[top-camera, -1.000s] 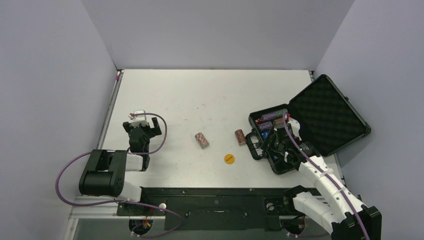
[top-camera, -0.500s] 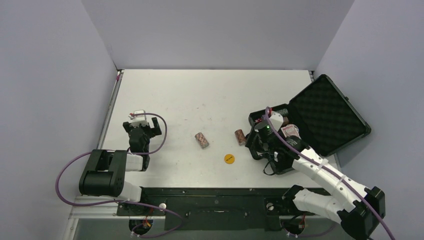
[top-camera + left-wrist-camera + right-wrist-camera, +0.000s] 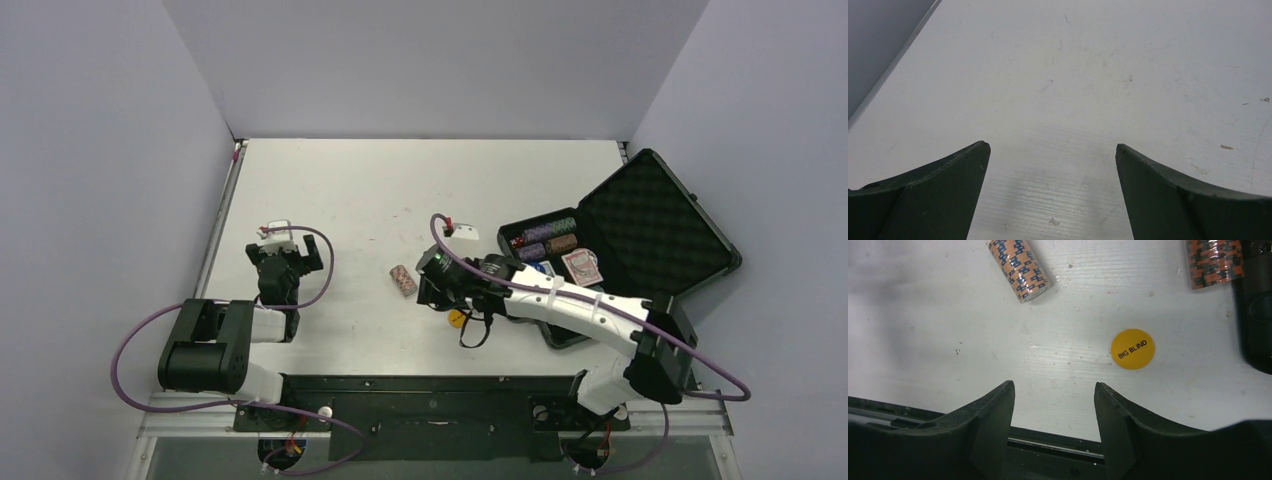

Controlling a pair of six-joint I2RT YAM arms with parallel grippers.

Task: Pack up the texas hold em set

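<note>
Black case (image 3: 655, 215) sits open at the right of the table (image 3: 350, 190); right gripper (image 3: 435, 298) hovers between chip stack (image 3: 403, 281) and disc (image 3: 457, 319), left gripper (image 3: 275, 262) parked well apart. Left wrist: jaws released wide over the table, holding nothing. Right wrist: jaws part-open, empty; disc lies flat just right of them (thin, so I'd drop low and straddle squarely), second stack (image 3: 1215, 262) and case crowd the right, free room leftward.
</note>
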